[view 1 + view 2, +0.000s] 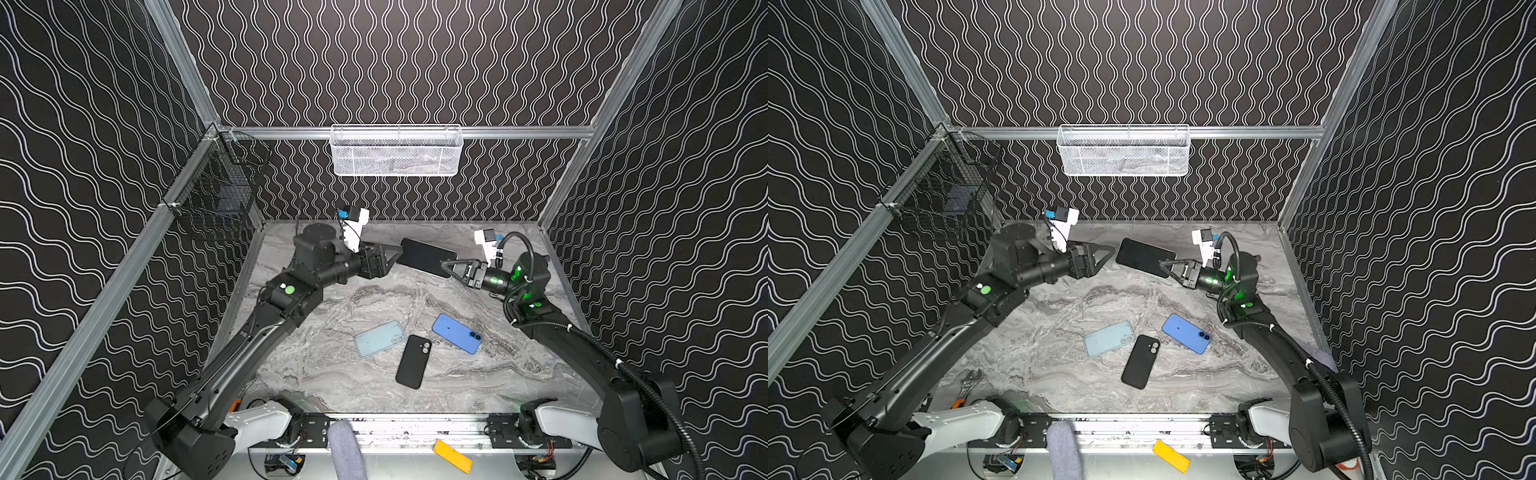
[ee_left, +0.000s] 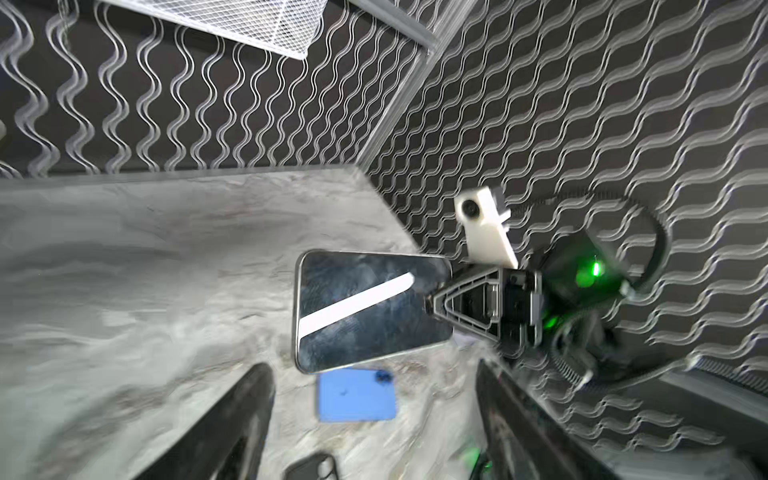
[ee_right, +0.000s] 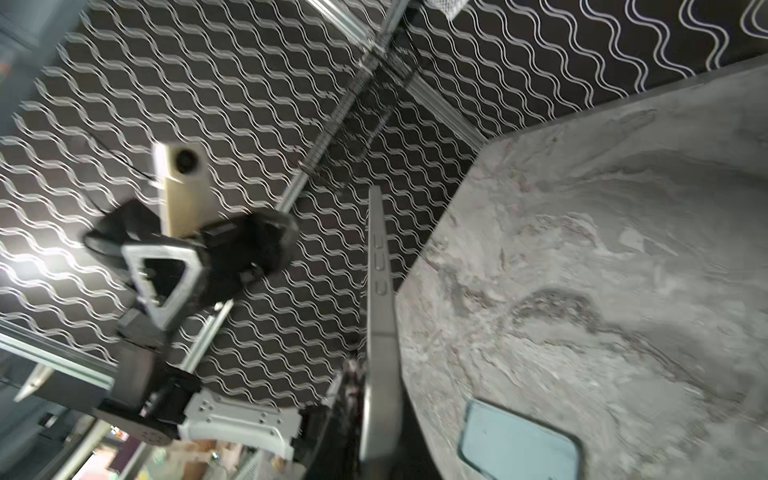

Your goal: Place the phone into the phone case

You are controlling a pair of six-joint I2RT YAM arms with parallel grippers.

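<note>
**Right gripper holding a phone above a marble-look table, two cases and a blue phone lying below**

The right gripper (image 1: 444,265) is pinching one short end of the phone (image 1: 424,255), a thin, glossy black slab with rounded corners and a metal edge. It is holding the phone in the air near the back of the table, screen tilted, its glass reflecting a white bar of light in the left wrist view. The left gripper (image 1: 395,255) is sitting just beside the phone's other end, apart from it, its fingers (image 2: 232,424) spread wide and holding nothing.

Nearer the front, three rounded rectangles are lying flat:
- a pale blue translucent case (image 1: 380,338)
- a matte black case (image 1: 412,361)
- a bright blue phone (image 1: 456,333)

The table (image 1: 332,390) is showing a smooth grey marble pattern. Black walls (image 1: 415,62) with white wavy lines are enclosing it, framed in aluminium. A white mesh basket (image 1: 397,151) is hanging on the back rail and a black wire basket (image 1: 216,199) on the left rail.
</note>
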